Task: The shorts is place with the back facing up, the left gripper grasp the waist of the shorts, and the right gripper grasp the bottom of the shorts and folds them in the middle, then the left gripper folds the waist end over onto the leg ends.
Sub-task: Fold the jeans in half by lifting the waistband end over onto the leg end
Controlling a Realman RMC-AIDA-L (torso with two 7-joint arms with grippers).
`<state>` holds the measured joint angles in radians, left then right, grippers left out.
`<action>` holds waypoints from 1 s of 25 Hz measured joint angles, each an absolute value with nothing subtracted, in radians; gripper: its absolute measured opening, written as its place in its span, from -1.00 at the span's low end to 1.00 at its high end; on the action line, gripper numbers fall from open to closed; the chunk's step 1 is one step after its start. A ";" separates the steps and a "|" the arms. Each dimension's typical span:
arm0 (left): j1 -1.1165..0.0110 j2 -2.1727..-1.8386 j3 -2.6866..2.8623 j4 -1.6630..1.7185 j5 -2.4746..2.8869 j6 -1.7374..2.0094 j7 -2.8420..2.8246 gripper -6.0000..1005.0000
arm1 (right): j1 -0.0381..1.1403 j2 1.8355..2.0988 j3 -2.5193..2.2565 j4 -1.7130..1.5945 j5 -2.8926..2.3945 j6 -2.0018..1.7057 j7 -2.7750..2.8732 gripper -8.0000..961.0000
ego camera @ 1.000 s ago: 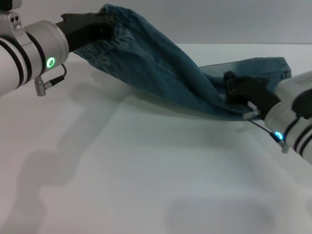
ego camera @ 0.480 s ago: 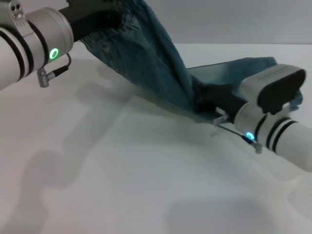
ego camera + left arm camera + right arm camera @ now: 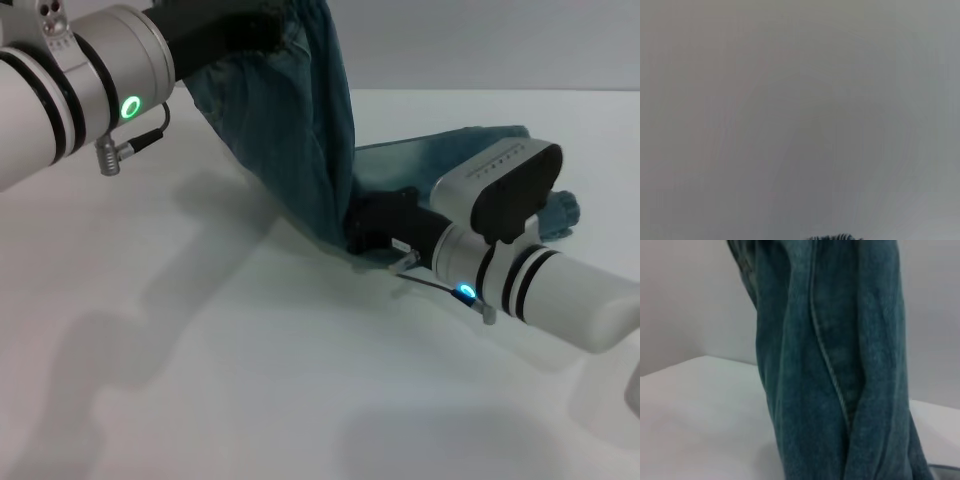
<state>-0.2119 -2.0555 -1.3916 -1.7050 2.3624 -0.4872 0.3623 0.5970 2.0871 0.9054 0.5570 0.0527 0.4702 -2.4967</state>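
We see the shorts [image 3: 310, 150] hanging steeply from the left gripper [image 3: 235, 30], which is clenched on the waist [image 3: 290, 25] high above the table [image 3: 250, 380]. Down at the cloth's low end, the right gripper [image 3: 365, 230] seems to grasp the bottom of the shorts, though denim hides its fingertips

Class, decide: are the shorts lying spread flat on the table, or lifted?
Lifted. The left gripper holds the shorts high; they hang to the right gripper at the table.

near table [image 3: 250, 380] apparently open, shorts [image 3: 320, 150] hanging mid-table
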 joint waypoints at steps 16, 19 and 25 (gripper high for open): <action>-0.188 -2.055 -1.366 -1.749 2.339 -0.489 0.392 -0.90 | 0.423 2.080 1.133 0.625 0.050 0.487 -2.588 -0.88; -0.187 -2.055 -1.346 -1.769 2.339 -0.488 0.392 -0.90 | 0.455 2.083 1.115 0.610 0.050 0.481 -2.585 -0.88; -0.188 -2.056 -1.314 -1.791 2.339 -0.485 0.397 -0.90 | 0.536 2.083 1.028 0.599 0.051 0.463 -2.470 -0.87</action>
<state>-0.1885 -2.0555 -1.3145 -1.7914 2.3392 -0.4847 0.3972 0.5358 2.0828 1.0281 0.5987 0.0515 0.4630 -2.4703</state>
